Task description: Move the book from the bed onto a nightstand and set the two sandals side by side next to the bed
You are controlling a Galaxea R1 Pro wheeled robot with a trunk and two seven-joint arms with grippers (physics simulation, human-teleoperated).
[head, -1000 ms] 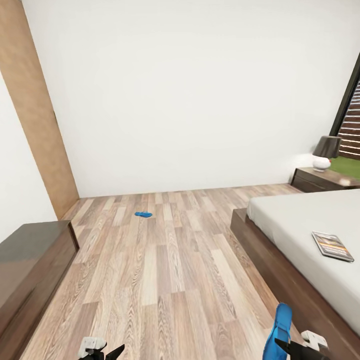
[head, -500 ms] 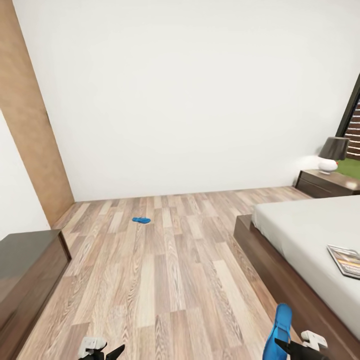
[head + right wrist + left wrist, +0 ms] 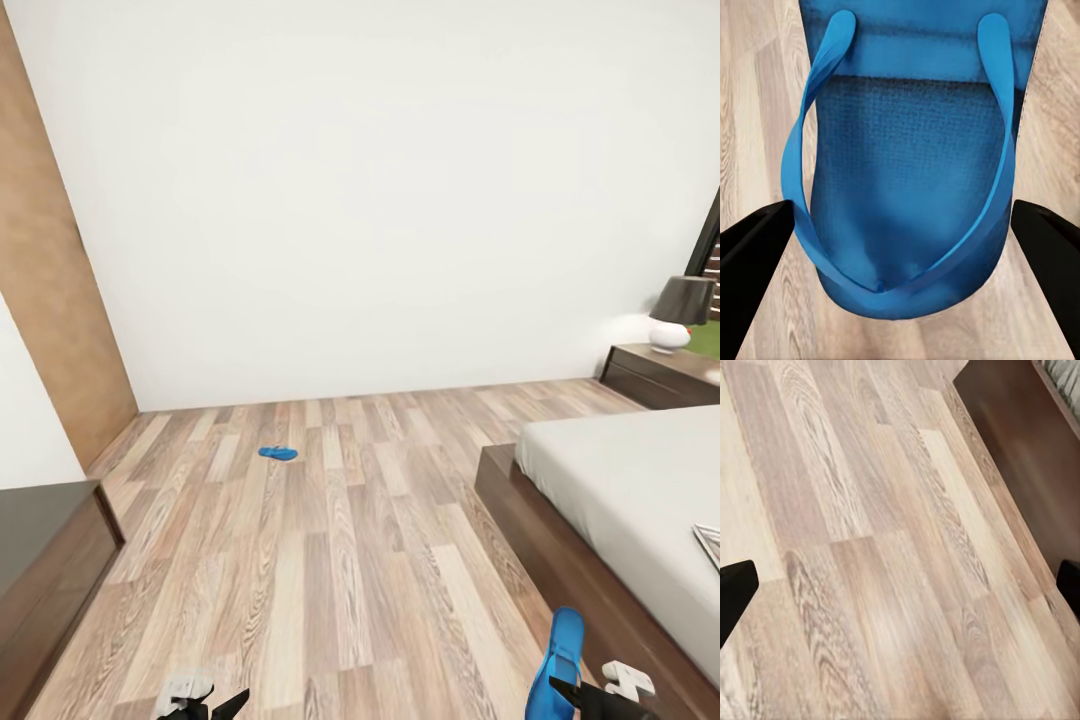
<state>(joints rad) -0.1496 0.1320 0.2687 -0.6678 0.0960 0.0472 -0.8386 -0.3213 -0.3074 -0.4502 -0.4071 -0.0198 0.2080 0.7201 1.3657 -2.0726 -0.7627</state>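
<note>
One sandal [image 3: 562,655] sits in my right gripper [image 3: 900,225], fingers on either side of it, just beside the bed [image 3: 640,480]. The other sandal [image 3: 278,453] lies well apart on the floor [image 3: 340,560] near the wall. My left gripper [image 3: 900,585] hangs spread, holding nothing. A bench [image 3: 45,560] stands left; a lamp [image 3: 676,312] tops the nightstand [image 3: 660,375].

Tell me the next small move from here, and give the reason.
Probably roll on toward the other sandal and keep the sandal that the right tool holds, which hangs above the floor beside the frame. The other sandal lies far off near the wall, and the left tool is open.
</note>
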